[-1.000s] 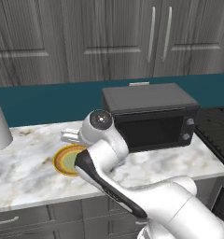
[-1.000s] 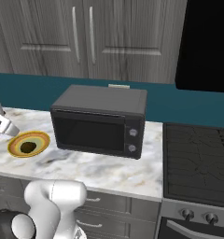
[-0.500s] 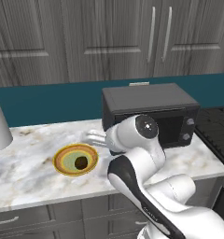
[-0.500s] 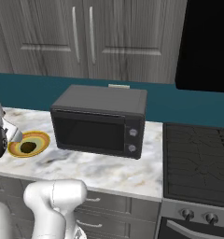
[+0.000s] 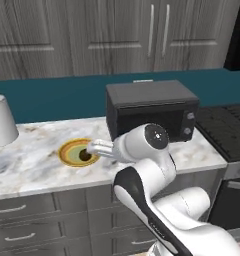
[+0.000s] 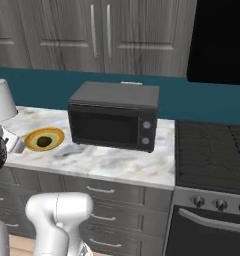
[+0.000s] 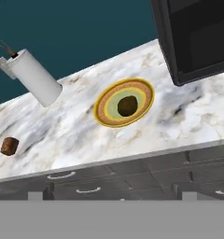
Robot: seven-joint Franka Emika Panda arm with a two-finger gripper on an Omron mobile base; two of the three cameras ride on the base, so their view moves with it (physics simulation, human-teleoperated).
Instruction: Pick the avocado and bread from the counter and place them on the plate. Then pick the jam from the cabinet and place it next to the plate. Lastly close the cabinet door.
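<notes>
The small dark avocado (image 7: 128, 105) sits on the round yellow-rimmed plate (image 7: 143, 89), so the tool is let go and empty, and the little brown bread (image 7: 9, 146) waits alone on the white marble desk (image 7: 81, 135).

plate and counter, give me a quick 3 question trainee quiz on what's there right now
1. True or false: the avocado lies on the plate.
2. Where is the bread? A) on the plate B) on the counter, apart from the plate C) on the microwave
3. Fill in: the cabinet doors above the microwave are ____.

Key: 1 true; 2 B; 3 shut
</notes>
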